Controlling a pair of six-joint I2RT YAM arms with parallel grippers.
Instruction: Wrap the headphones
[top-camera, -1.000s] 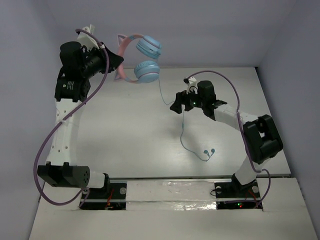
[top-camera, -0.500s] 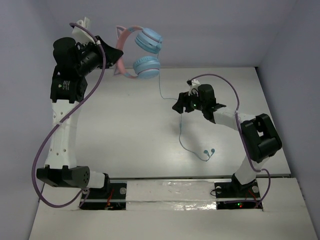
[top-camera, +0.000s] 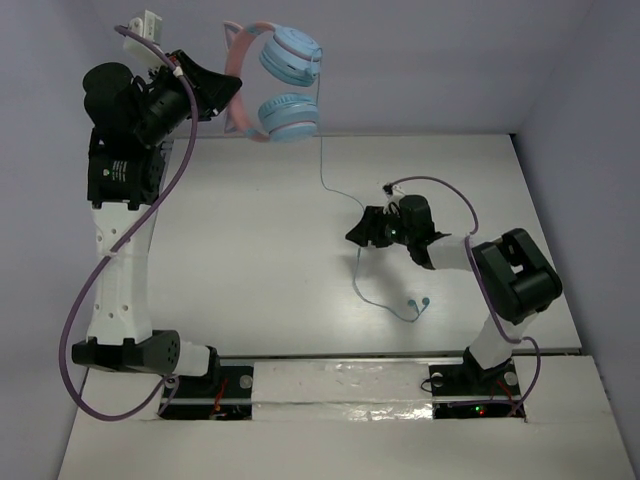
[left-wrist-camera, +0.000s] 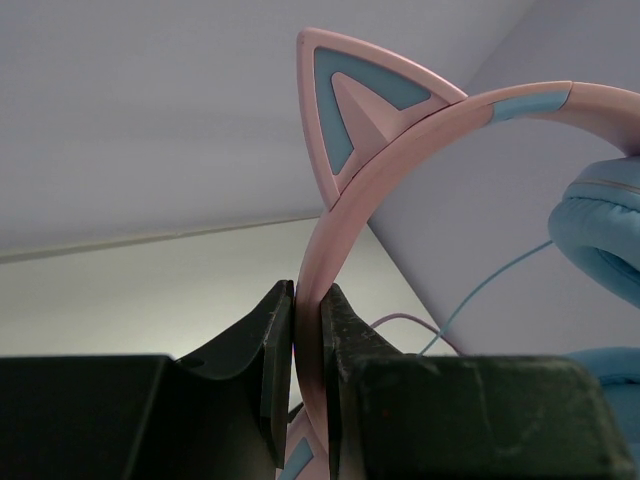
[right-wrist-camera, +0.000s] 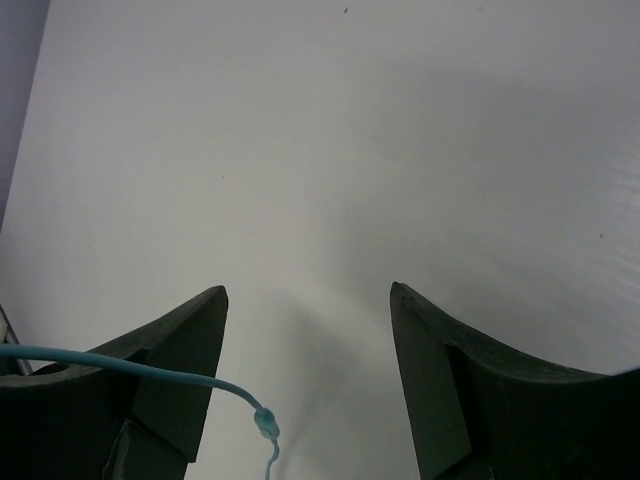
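left hand (left-wrist-camera: 308, 298) is clamping shut on the pink headband (left-wrist-camera: 345, 200), holding the headphones (top-camera: 285, 92) raised well clear of the surface (top-camera: 230, 250), toward its far side. cable (top-camera: 321, 165) is hanging down from them to the right hand (top-camera: 362, 232), then trailing on across the surface. right hand is sitting low with jaws apart, gripping nothing; cable is draping across one finger (right-wrist-camera: 190, 330).

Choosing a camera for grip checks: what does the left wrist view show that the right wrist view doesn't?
Left wrist only: the left gripper shut on the headphones at the pink headband, a cat ear above. Right wrist only: the right gripper open over the table. Both: the pale-blue cable.
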